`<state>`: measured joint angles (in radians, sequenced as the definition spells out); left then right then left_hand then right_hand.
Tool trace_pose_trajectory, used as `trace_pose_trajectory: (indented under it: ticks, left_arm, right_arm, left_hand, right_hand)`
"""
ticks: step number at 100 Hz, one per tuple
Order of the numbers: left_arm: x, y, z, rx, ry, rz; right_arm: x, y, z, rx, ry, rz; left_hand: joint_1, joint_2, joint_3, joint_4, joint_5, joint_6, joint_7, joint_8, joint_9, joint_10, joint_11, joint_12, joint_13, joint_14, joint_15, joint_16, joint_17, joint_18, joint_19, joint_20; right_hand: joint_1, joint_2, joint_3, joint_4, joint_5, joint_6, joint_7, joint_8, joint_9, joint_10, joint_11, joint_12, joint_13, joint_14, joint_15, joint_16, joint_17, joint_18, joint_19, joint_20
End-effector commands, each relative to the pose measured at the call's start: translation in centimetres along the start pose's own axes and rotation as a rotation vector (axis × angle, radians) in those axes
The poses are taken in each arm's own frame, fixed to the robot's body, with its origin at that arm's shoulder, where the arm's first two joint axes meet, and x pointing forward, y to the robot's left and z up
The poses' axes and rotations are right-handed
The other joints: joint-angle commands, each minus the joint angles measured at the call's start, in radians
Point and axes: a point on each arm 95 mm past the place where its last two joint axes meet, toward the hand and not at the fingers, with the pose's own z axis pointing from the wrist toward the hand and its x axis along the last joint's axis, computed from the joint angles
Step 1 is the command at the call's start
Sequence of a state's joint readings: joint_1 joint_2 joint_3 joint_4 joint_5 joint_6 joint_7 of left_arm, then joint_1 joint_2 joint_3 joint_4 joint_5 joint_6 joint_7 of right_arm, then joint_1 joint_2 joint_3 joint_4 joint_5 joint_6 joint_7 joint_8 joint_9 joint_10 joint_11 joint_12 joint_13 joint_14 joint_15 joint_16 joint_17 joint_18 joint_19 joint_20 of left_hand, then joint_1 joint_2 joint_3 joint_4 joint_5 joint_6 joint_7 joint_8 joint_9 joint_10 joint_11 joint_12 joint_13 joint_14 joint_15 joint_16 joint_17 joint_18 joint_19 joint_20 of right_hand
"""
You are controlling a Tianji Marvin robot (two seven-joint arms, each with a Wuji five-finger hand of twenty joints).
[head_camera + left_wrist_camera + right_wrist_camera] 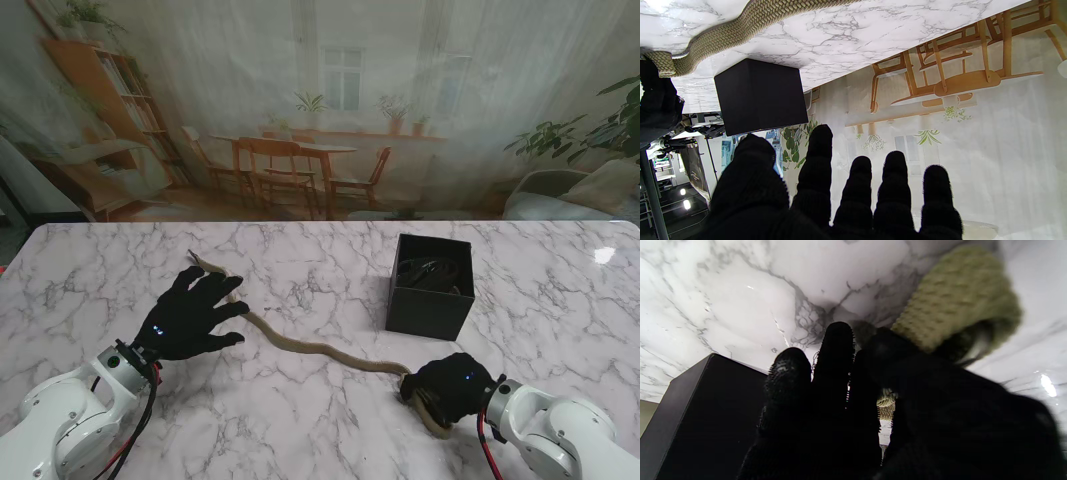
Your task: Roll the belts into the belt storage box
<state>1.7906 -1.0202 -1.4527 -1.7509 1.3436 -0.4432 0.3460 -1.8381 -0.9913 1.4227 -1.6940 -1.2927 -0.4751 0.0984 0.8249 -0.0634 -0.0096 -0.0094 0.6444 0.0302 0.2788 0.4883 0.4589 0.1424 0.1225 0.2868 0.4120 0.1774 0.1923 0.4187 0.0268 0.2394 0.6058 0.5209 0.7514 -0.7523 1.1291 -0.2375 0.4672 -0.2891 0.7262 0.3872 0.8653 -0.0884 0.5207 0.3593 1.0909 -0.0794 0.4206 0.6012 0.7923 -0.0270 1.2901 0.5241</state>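
Here, nearest to me on the right, the right hand (pixel 447 389) is curling its fingers around one end of the woven tan belt (pixel 300 345), with a first small loop of it showing at the hand's near side; the right wrist view is showing that braided loop blurred beside the thumb. To roll well, I judge this hand should be turning the coil tightly on the marble table (pixel 320 440) while feeding in slack evenly. Farther left, the left hand (pixel 192 314) is spreading its fingers wide, holding nothing, over the belt's far stretch; pressing lightly there would be keeping the strap flat. Farthest off, the black storage box (pixel 431 286) is standing open, just beyond the right hand, with something dark already coiled inside
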Motion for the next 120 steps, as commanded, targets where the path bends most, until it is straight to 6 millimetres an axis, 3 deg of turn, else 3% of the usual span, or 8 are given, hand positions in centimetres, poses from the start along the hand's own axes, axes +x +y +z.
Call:
trace_pose_trajectory:
  ticks: [1,6,9,19,46,68,94,120]
  left_arm:
    - [0.1,0.2,0.0,-0.014,0.000,-0.003]
    - [0.1,0.2,0.0,-0.014,0.000,-0.003]
    - [0.1,0.2,0.0,-0.014,0.000,-0.003]
    - [0.2,0.2,0.0,-0.013,0.000,-0.003]
    - [0.2,0.2,0.1,-0.009,0.001,-0.004]
    - [0.2,0.2,0.0,-0.008,0.001,-0.004]
    - [0.2,0.2,0.1,-0.009,0.003,-0.005]
    - [0.2,0.2,0.0,-0.008,0.003,-0.004]
  right_arm:
    - [0.2,-1.0,0.0,0.012,0.003,0.016]
    - [0.2,-1.1,0.1,-0.002,0.006,0.014]
    - [0.2,-1.1,0.1,-0.008,0.008,0.013]
    - [0.5,-1.2,0.1,-0.011,0.013,0.053]
    - [0.8,-1.3,0.2,-0.044,0.008,0.033]
    - [0.9,-1.7,0.6,-0.084,-0.007,0.088]
    - [1.1,-1.9,1.3,-0.133,-0.009,0.136]
    - [1.2,-1.8,1.5,-0.163,-0.005,0.133]
  left_hand:
    - [0.007,0.048,-0.019,-0.007,-0.003,0.013,-0.001,0.012,-0.031,0.015,-0.012,-0.002,-0.008,0.012,0.009,0.006,-0.017,0.033,-0.031,-0.015]
    - [0.007,0.048,-0.019,-0.007,-0.003,0.014,-0.001,0.012,-0.033,0.015,-0.013,-0.002,-0.010,0.012,0.008,0.006,-0.017,0.033,-0.031,-0.015]
    - [0.007,0.049,-0.018,-0.007,-0.004,0.014,-0.001,0.012,-0.037,0.015,-0.014,-0.002,-0.011,0.012,0.007,0.006,-0.018,0.033,-0.031,-0.015]
    - [0.006,0.048,-0.019,-0.007,-0.006,0.015,-0.002,0.011,-0.047,0.017,-0.017,-0.003,-0.016,0.012,0.006,0.006,-0.018,0.032,-0.031,-0.015]
    - [0.006,0.050,-0.018,-0.007,-0.008,0.017,-0.004,0.011,-0.056,0.018,-0.018,-0.004,-0.019,0.011,0.006,0.006,-0.020,0.030,-0.031,-0.015]
    - [0.004,0.050,-0.019,-0.007,-0.009,0.015,-0.004,0.011,-0.055,0.018,-0.018,-0.004,-0.019,0.010,0.006,0.006,-0.020,0.030,-0.031,-0.016]
    - [0.004,0.050,-0.019,-0.007,-0.007,0.017,-0.003,0.011,-0.056,0.018,-0.018,-0.004,-0.019,0.011,0.006,0.006,-0.020,0.030,-0.032,-0.016]
    - [0.004,0.050,-0.019,-0.007,-0.008,0.017,-0.003,0.011,-0.056,0.019,-0.018,-0.004,-0.019,0.011,0.006,0.006,-0.021,0.030,-0.033,-0.016]
  right_hand:
    - [-0.077,0.008,-0.031,0.021,0.077,0.043,0.068,0.012,0.005,-0.012,0.006,0.029,0.022,0.022,0.053,0.021,0.019,-0.034,-0.010,0.038]
    - [-0.153,0.039,-0.020,0.089,0.109,0.048,0.075,0.032,-0.007,0.002,0.020,0.042,0.002,0.021,0.055,0.005,-0.016,0.006,-0.011,0.057]
    - [-0.179,0.043,-0.052,0.032,0.146,0.045,0.109,-0.028,-0.067,0.075,0.042,0.071,-0.053,0.035,0.074,-0.008,-0.079,0.063,-0.013,0.086]
    - [-0.186,0.049,-0.084,0.002,0.169,0.069,0.151,-0.038,-0.201,0.175,0.042,0.104,-0.188,0.085,0.118,0.007,-0.215,0.152,0.004,0.121]
    - [-0.223,0.049,-0.149,-0.008,0.198,-0.018,0.227,-0.027,-0.358,0.234,-0.074,-0.013,-0.370,0.150,0.017,-0.126,-0.393,0.308,-0.105,0.129]
    - [-0.204,0.019,-0.169,-0.005,0.290,-0.017,0.300,-0.055,-0.325,0.292,-0.100,-0.068,-0.466,0.248,-0.225,-0.324,-0.504,0.424,-0.331,-0.013]
    - [-0.182,0.042,-0.120,-0.010,0.184,-0.092,0.378,0.114,-0.104,0.166,0.032,0.057,-0.359,0.148,-0.172,-0.302,-0.438,0.382,-0.274,-0.064]
    - [-0.202,0.058,-0.137,-0.005,0.197,-0.099,0.440,0.181,-0.050,0.122,0.148,0.160,-0.322,0.129,-0.100,-0.233,-0.431,0.380,-0.231,-0.027]
